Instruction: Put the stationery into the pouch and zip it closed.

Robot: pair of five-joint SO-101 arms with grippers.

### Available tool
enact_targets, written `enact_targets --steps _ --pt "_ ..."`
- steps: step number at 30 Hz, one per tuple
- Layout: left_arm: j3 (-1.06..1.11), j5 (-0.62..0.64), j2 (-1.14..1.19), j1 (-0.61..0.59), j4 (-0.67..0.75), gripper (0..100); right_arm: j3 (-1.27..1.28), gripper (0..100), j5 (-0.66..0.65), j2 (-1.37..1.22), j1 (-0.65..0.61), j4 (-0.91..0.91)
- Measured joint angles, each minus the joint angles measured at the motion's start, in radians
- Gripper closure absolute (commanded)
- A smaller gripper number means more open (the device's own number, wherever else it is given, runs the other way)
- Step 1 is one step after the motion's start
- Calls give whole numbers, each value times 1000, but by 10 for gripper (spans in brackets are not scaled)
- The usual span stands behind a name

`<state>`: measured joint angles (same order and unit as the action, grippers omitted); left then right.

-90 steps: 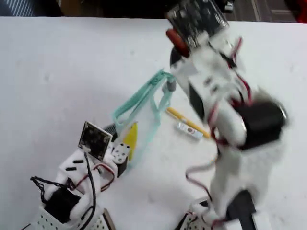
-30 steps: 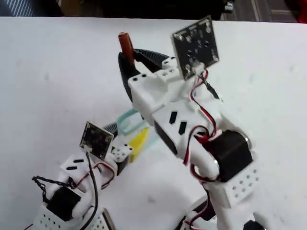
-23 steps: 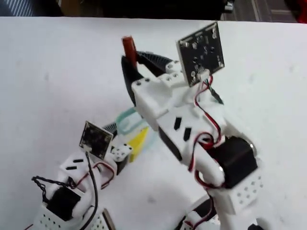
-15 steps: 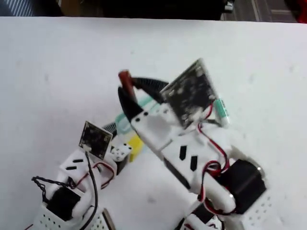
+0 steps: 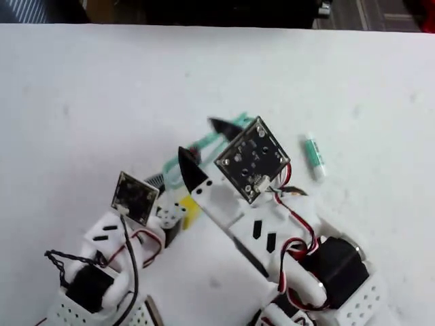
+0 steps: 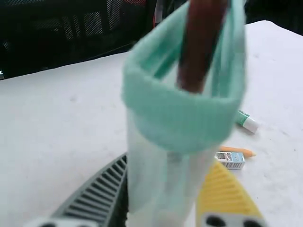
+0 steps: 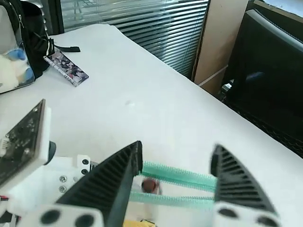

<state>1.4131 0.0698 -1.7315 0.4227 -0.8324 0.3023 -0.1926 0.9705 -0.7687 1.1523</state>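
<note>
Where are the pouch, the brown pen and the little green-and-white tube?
pouch (image 6: 182,120): left wrist view, on its green top band.
brown pen (image 6: 198,47): left wrist view, on its barrel in the pouch's mouth.
green-and-white tube (image 5: 315,157): high view, on the middle of its body.

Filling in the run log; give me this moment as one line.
left gripper: shut on pouch | right gripper: open above pouch | pen: upright in pouch | green stick, pencil, eraser: on table

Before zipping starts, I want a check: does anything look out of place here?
The brown marker stands on end in the pouch, rising past its near rim, which may hinder closing it. A pencil, eraser and green-and-white stick lie outside on the table.
</note>
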Motion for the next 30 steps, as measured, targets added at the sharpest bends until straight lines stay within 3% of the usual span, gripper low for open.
enact_targets --steps 11,26,30 --pt "0 0 0 -3 0 805 -26 729 0 0 9 2" --pt "0 0 0 -3 0 808 -138 730 0 0 459 132" --pt "0 0 0 -35 0 883 -71 730 -28 -41 499 230"
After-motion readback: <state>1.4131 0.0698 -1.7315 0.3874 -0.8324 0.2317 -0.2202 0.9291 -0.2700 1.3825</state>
